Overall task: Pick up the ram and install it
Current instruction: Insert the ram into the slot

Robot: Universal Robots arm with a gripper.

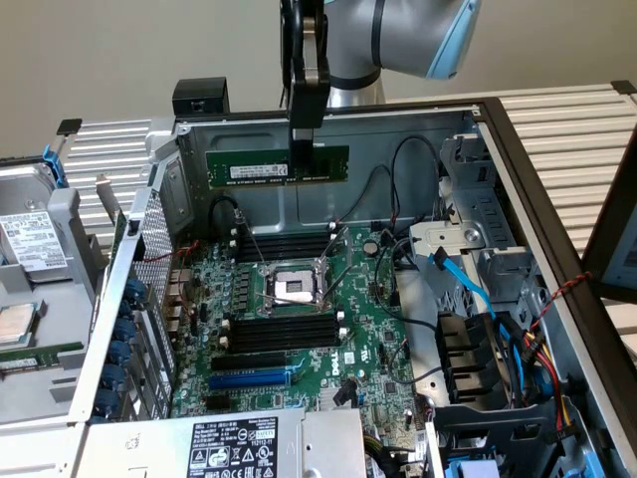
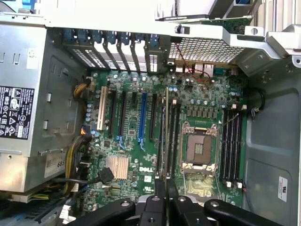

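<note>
Hand: my black two-fingered hand is clenched on the ram. The fingers pinch its upper long edge, a little toward the exterior view's right of its middle.
Held item: the ram, a long narrow flat green circuit-board stick, hangs below my fingertips and touches nothing but me.
Ram attitude: it stands on edge with its long axis level, running across the exterior view from left to right. The free long edge faces down toward the board.
Ram appearance: a white label strip sits on the face, with dark chips along it. I can see no bend or damage.
Wrist view: I see the ram edge-on, as a thin pale line running straight out from my hand.
Key relation: that line runs parallel to the long black memory slots beside the square metal processor socket. It lies over or just beside that bank; I cannot tell which slot.
Height: the exterior view shows the ram against the rear wall of the open grey metal computer case, above the large green motherboard. I judge it clear of the board and not seated.
Slots: the black ones on either side of the socket look unfilled.
Surroundings: the case lies on a pale slatted table.
</note>
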